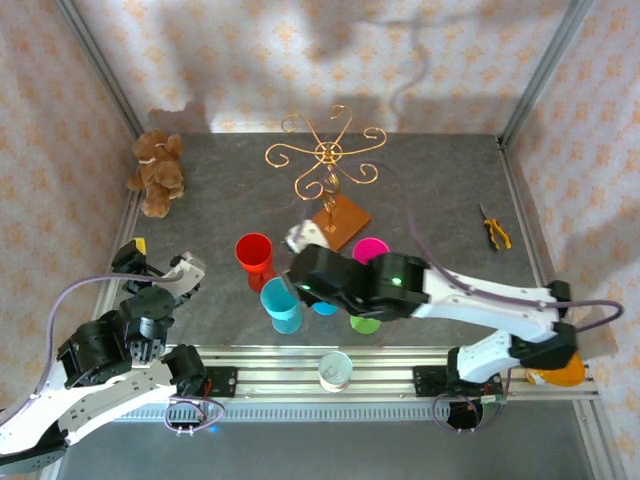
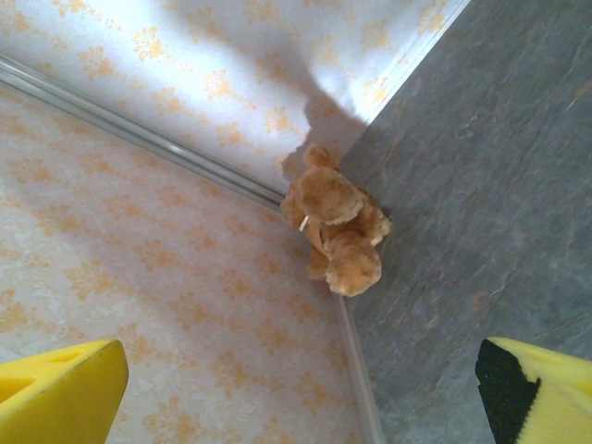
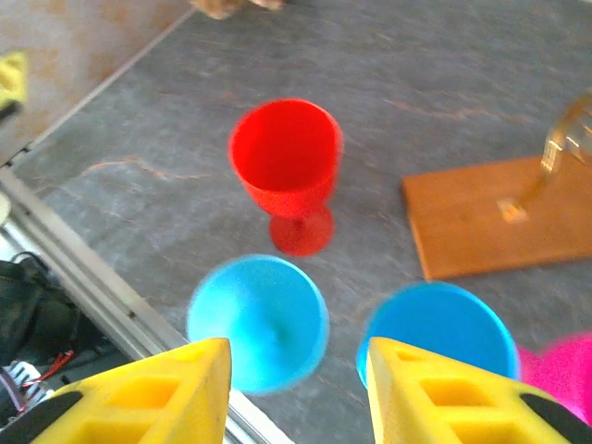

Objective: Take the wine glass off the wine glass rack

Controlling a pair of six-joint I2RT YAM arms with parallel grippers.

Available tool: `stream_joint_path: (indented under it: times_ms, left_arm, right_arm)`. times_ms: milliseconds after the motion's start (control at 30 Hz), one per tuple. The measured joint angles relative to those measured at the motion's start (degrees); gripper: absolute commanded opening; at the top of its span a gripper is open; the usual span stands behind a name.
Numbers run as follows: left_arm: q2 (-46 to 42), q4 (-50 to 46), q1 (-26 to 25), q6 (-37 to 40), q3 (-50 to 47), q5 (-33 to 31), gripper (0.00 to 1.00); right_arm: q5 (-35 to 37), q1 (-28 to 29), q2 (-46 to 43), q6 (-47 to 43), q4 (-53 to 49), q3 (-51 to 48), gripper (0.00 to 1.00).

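Gold wire wine glass rack (image 1: 328, 160) stands upper centre on the grey table (image 1: 440, 190), on a wooden base (image 1: 345, 222). In the right wrist view its wire top is blurred and cut off at the right edge. The right gripper (image 3: 296, 365) hangs open, gripping nothing, above a red wine glass (image 3: 285, 162), a light blue glass (image 3: 259, 319) and a darker blue glass (image 3: 439, 328). A pink glass (image 3: 564, 370) is cut off at lower right. The left gripper (image 2: 301, 365) is wide open, facing a teddy bear (image 2: 338, 222).
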Motion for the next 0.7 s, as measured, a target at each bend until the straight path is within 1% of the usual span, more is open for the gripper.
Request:
stream_joint_path:
  times_ms: [33,200,267,367,400,533,600,700]
  left_arm:
    - [0.11,0.07,0.00,-0.57,0.31,0.57,0.99]
    - [1.36,0.61,0.00,-4.11,2.86,2.51,0.99]
    - [2.75,0.72,0.00,-6.51,4.50,2.95,0.99]
    - [5.53,1.03,0.00,-10.43,6.40,4.13,0.99]
    - [6.40,1.57,0.00,-11.93,6.51,4.44,0.99]
    - [6.95,4.61,0.00,-16.31,5.57,5.51,0.99]
    - [6.12,7.10,0.00,-18.47,4.48,5.55,0.99]
    - [5.09,10.16,0.00,-21.44,2.64,5.57,1.00]
  right_arm:
    - [1.79,-0.02,-3.69,2.08,0.20,-3.82,0.43]
    - [7.54,-0.11,-11.87,9.94,-1.22,-11.69,0.45]
    - [10.14,-0.13,-14.49,12.61,-2.23,-14.32,0.49]
    - [13.44,-0.37,-19.15,15.04,-3.08,-18.88,0.51]
    - [14.21,-0.83,-21.09,15.61,-3.10,-20.41,0.53]
    - [16.61,-4.44,-28.39,16.81,-2.93,-25.99,0.63]
    - [17.16,-6.88,-31.28,16.63,-2.43,-27.87,0.64]
    - [16.20,-13.18,-34.73,15.19,-1.33,-30.77,0.66]
